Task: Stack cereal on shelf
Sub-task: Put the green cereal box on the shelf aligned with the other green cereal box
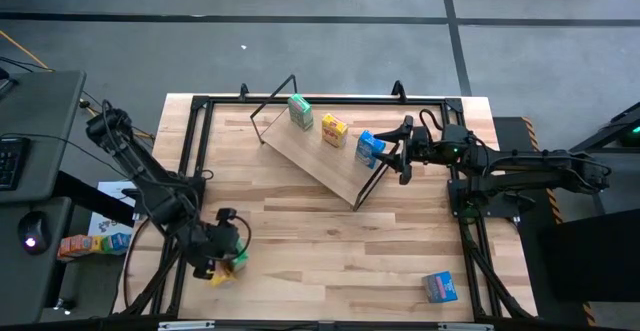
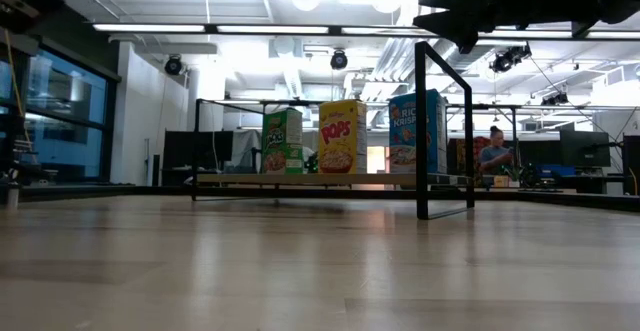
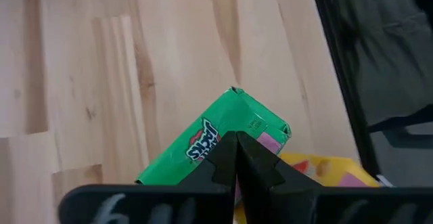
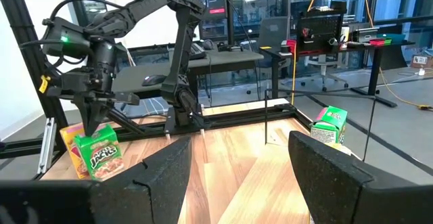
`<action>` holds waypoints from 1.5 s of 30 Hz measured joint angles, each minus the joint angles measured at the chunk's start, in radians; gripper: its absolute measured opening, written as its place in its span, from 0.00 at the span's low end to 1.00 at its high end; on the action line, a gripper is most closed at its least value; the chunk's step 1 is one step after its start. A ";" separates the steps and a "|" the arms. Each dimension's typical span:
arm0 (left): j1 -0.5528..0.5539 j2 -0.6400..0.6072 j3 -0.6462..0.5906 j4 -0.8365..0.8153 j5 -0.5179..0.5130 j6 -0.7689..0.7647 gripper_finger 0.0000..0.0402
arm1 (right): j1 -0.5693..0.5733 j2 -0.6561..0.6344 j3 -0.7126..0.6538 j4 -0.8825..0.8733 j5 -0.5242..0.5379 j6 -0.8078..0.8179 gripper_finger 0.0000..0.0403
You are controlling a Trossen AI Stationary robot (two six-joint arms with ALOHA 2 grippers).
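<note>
On the tilted wood shelf (image 1: 315,156) three cereal boxes stand upright: green (image 1: 300,111), yellow (image 1: 334,129) and blue (image 1: 369,148). My right gripper (image 1: 388,152) hovers level and open just right of the blue box, touching nothing. At the table's near left corner my left gripper (image 3: 237,139) is shut and slants down at the top of a second green box (image 3: 203,143). That box stands tilted against a second yellow box (image 3: 325,170). The right wrist view shows this green box (image 4: 101,155) under my left gripper (image 4: 91,130). My left gripper's shut fingertips (image 4: 90,126) stand at the green box's top edge (image 4: 95,140), coming from above at a slant. Its own fingers hide the spot, so I cannot tell whether they touch the box.
A second blue box (image 1: 440,287) lies on the table near the near right corner. Black frame rails (image 1: 195,141) run along the table's edges. More small boxes (image 1: 95,243) sit off the table to the left. A person (image 2: 493,151) sits far behind the table.
</note>
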 joint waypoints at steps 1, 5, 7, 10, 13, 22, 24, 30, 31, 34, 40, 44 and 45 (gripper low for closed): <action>-0.007 0.000 0.001 0.000 0.003 -0.008 0.00 | 0.000 0.000 0.000 0.000 0.000 0.000 0.60; -0.031 0.000 0.012 -0.018 0.021 -0.033 0.00 | 0.000 0.000 0.000 0.000 0.000 -0.002 0.60; -0.039 0.000 0.033 -0.048 0.034 -0.044 0.00 | 0.000 0.000 0.000 0.000 0.000 0.000 0.60; -0.046 0.001 0.082 -0.090 0.028 -0.037 0.00 | 0.000 0.000 0.000 0.000 0.008 -0.001 0.60; -0.046 0.001 0.124 -0.122 -0.003 0.006 0.00 | 0.000 0.000 0.000 0.000 0.008 0.000 0.60; -0.035 0.000 0.144 -0.134 -0.009 -0.031 0.01 | 0.000 0.000 0.000 0.000 0.009 -0.007 0.60; -0.019 0.000 0.144 -0.142 -0.013 -0.046 0.02 | 0.000 0.000 0.000 0.000 0.009 -0.007 0.60; 0.024 0.000 0.144 -0.166 -0.013 -0.028 0.18 | 0.000 0.000 0.000 0.000 0.009 -0.007 0.60; 0.030 0.000 0.144 -0.165 -0.012 -0.023 0.22 | 0.000 0.000 0.000 0.000 0.009 -0.007 0.60; 0.047 0.000 0.144 -0.164 0.007 0.008 0.34 | 0.000 0.000 0.000 0.000 0.010 -0.007 0.60; 0.056 0.000 0.144 -0.144 0.072 0.079 0.56 | 0.000 0.000 0.000 -0.007 0.010 -0.001 0.60; 0.039 0.000 0.151 -0.144 0.137 0.065 0.60 | 0.000 0.000 0.000 -0.022 0.010 0.001 0.60; 0.027 0.000 0.157 -0.142 0.134 0.042 0.60 | 0.000 0.000 0.000 -0.025 0.010 0.001 0.60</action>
